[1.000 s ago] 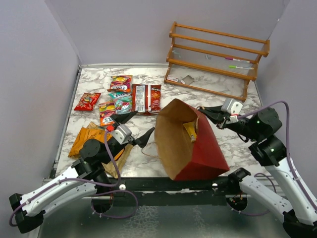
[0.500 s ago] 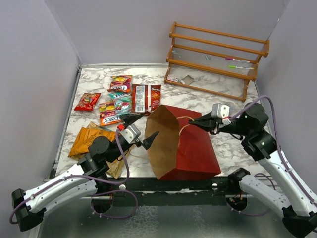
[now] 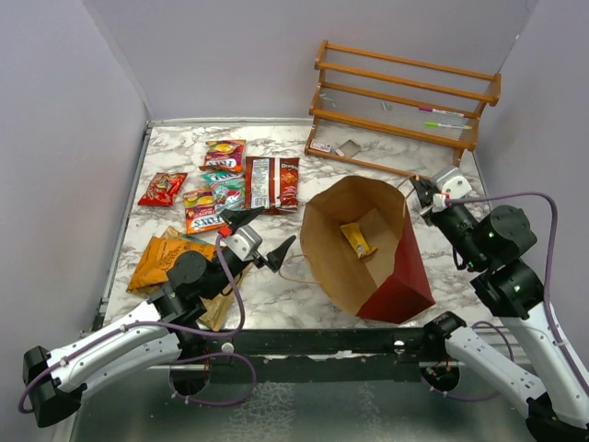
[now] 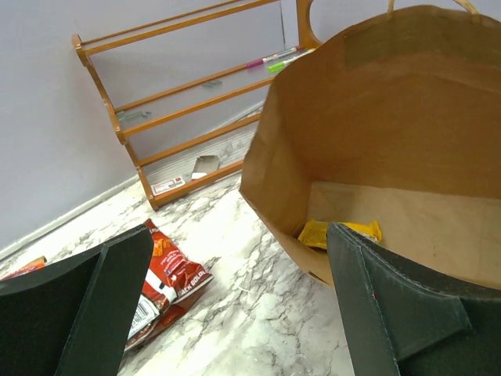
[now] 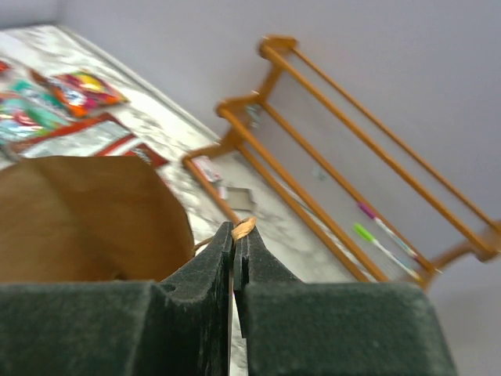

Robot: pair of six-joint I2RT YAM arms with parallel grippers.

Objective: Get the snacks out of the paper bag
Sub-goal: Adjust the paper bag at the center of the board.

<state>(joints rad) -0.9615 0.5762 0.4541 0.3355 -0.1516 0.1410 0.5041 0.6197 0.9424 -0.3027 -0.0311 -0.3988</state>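
The right claw is clenched on the thin twisted handle at the far rim of the paper bag. It holds that side up, so the bag sits tilted on the marble table with its mouth open toward the left claw. The left claw is released, its jaws wide apart and empty, just short of the bag's near rim. Straight ahead of it, on the brown floor deep inside the bag, lies a yellow packet. Off to the left claw's left side, out on the table, lie a red chip packet and a cluster of small packets. An orange chip bag lies behind the left claw, partly under its arm. A wooden rack stands beyond the right claw, against the wall
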